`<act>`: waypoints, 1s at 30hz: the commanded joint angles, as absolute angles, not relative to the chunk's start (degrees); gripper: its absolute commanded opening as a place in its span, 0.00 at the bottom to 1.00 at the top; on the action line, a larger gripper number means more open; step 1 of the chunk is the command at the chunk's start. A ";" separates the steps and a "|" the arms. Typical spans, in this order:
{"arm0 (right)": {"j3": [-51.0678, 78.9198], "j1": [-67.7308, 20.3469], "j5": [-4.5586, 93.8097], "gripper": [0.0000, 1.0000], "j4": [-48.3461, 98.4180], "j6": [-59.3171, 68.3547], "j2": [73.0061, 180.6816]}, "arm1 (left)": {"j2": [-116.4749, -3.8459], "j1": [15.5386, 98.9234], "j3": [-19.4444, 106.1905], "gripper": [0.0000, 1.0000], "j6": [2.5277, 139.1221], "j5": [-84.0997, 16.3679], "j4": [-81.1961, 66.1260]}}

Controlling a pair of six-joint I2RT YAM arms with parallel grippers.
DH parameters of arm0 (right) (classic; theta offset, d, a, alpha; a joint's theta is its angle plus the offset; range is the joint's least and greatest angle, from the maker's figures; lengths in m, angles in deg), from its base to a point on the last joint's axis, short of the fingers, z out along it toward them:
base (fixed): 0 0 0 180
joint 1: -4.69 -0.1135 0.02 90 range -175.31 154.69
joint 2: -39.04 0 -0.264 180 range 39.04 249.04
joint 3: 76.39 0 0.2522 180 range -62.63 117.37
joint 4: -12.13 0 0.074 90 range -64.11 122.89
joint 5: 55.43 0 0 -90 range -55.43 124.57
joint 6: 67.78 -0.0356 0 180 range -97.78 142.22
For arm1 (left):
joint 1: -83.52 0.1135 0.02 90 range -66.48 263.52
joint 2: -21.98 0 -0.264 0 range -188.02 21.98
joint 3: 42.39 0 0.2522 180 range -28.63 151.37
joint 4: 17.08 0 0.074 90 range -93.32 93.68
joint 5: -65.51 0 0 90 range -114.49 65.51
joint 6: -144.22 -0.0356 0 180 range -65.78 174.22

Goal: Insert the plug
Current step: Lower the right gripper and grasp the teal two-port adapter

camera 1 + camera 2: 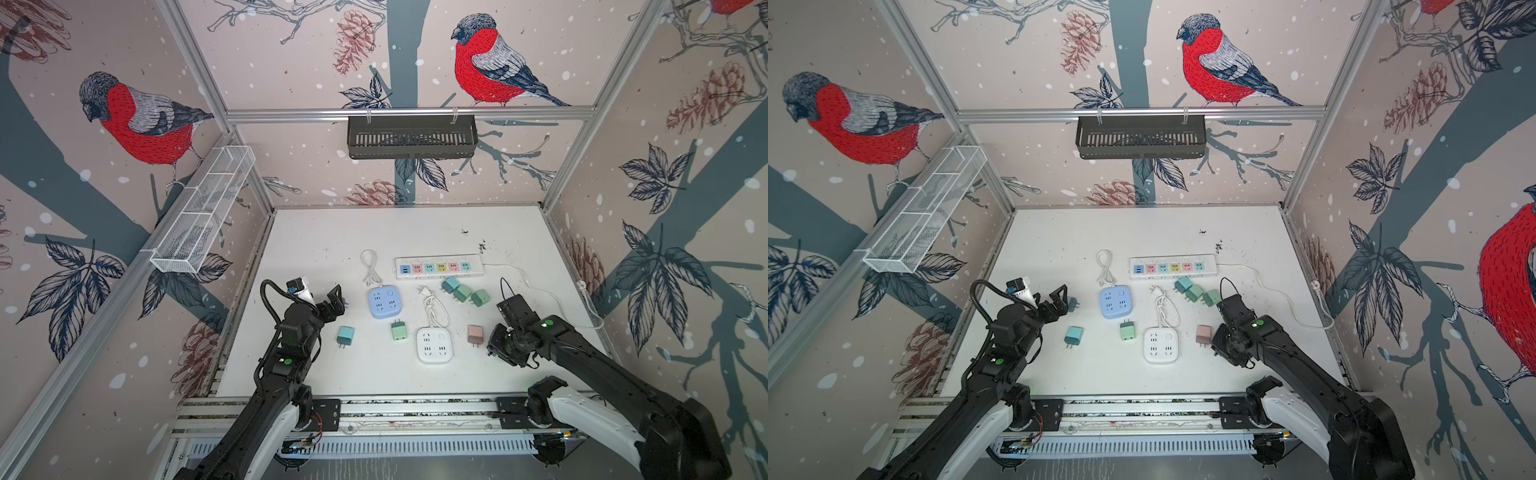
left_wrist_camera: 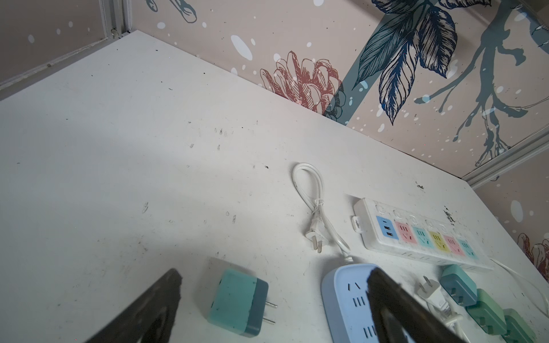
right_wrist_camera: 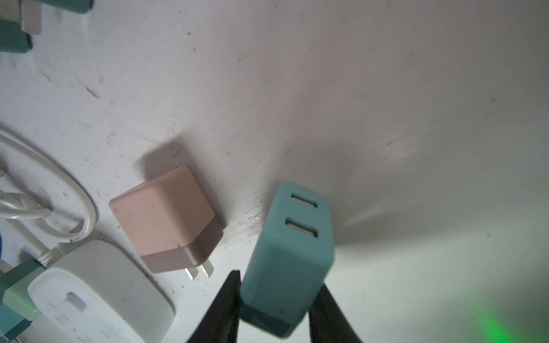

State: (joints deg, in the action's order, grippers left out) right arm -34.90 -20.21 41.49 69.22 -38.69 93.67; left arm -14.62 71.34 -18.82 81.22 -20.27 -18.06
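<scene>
A teal plug with two USB slots in its end face sits between the black fingers of my right gripper, which is shut on its sides. Its prongs are hidden. In both top views the right gripper points down at the table just right of a pink plug, and the held plug is hidden there. My left gripper stands open over the left of the table, with another teal plug lying on the table between its fingers, untouched.
A long white socket strip with coloured outlets lies at the back. A blue square socket block and a white square one lie mid-table with their cords. Loose plugs: a teal one, a green one, three clustered.
</scene>
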 commanded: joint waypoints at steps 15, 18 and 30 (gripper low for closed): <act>-33.59 -20.09 34.48 0.43 70.98 -35.15 96.12 | -14.57 71.40 -18.78 0.97 81.42 -20.35 -19.57; -34.13 -20.09 35.08 0.41 70.32 -35.16 96.50 | -14.53 71.44 -18.76 0.97 81.40 -20.34 -19.57; -35.03 -19.92 34.13 0.25 68.79 -34.09 96.89 | -14.53 71.40 -18.77 0.97 81.45 -20.45 -19.64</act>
